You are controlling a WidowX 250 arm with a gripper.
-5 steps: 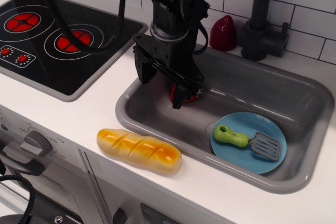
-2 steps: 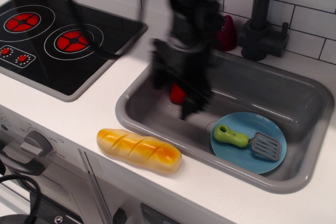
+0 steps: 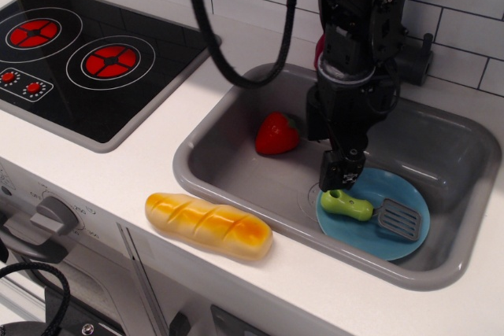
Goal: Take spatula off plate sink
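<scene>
The spatula (image 3: 364, 211) lies flat on the light-blue plate (image 3: 372, 243), with its lime-green handle to the left and its grey slotted blade to the right. The plate sits in the right front part of the grey sink (image 3: 206, 164). My gripper (image 3: 326, 149) hangs just above the left edge of the plate. Its lower fingertip is close over the end of the green handle, not touching it. The jaws stand apart and hold nothing.
A red toy strawberry (image 3: 276, 134) lies in the left part of the sink. A bread loaf (image 3: 208, 225) lies on the counter in front of the sink. The black stovetop (image 3: 79, 53) is at the left and the dark faucet (image 3: 390, 29) behind the sink.
My arm has swung right across the sink, from over the strawberry to over the plate's left edge. The strawberry now shows. The spatula and plate have not moved.
</scene>
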